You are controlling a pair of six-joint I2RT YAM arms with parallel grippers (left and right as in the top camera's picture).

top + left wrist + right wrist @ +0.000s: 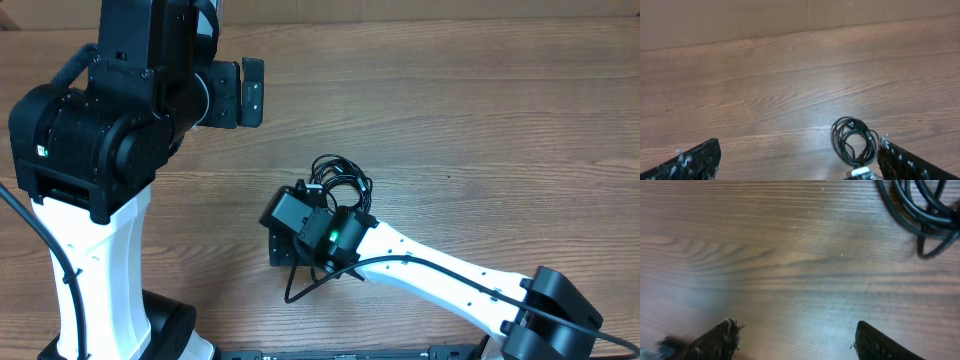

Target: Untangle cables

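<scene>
From above, the cables (341, 181) are seen bunched into a small loose coil near the middle of the frame, lying on the table (480, 110). The coil is roughly round, so hardly any long axis can be made out, and the pale bit at its left edge is part of the right gripper. The right arm (440, 268) is stretched in from the lower right, its wrist just below and left of the coil, presumably so that a strand can be reached from the side. The left gripper (251, 90) is held in the upper left, well apart from the coil, spread wide and empty, probably kept back until a second hold is needed. In the left wrist view the coil is found at the lower right, slightly longer from upper left to lower right, its loops stacked on one another. In the right wrist view the right gripper (797, 342) is seen over bare wood, its fingers parted with nothing between them. Only the coil's edge is shown at the upper right, one loop pointing downward, so no cable is grasped.
</scene>
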